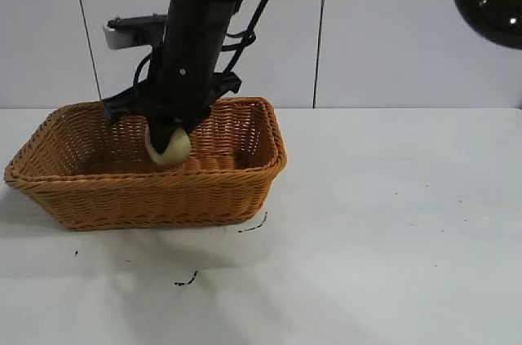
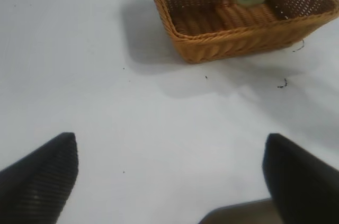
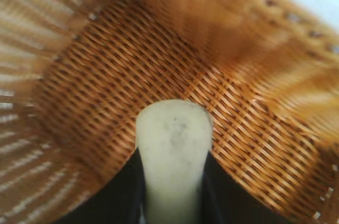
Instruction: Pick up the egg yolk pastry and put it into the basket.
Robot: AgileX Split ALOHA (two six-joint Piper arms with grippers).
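Wicker weave filled the space below the right gripper (image 1: 169, 143), which pinched the egg yolk pastry (image 1: 168, 147) between its fingers inside the basket (image 1: 245, 190). A clean release probably meant lowering nearer the floor (the pastry hung above it) before parting the fingers.

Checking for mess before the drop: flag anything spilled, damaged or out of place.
Nothing spilled or damaged. The basket sits upright; the right gripper holds the pastry over its inside. A few small dark specks mark the table in front of the basket. The left gripper hangs open over bare table.

White table (image 1: 391, 231) with small dark marks (image 1: 186, 281).
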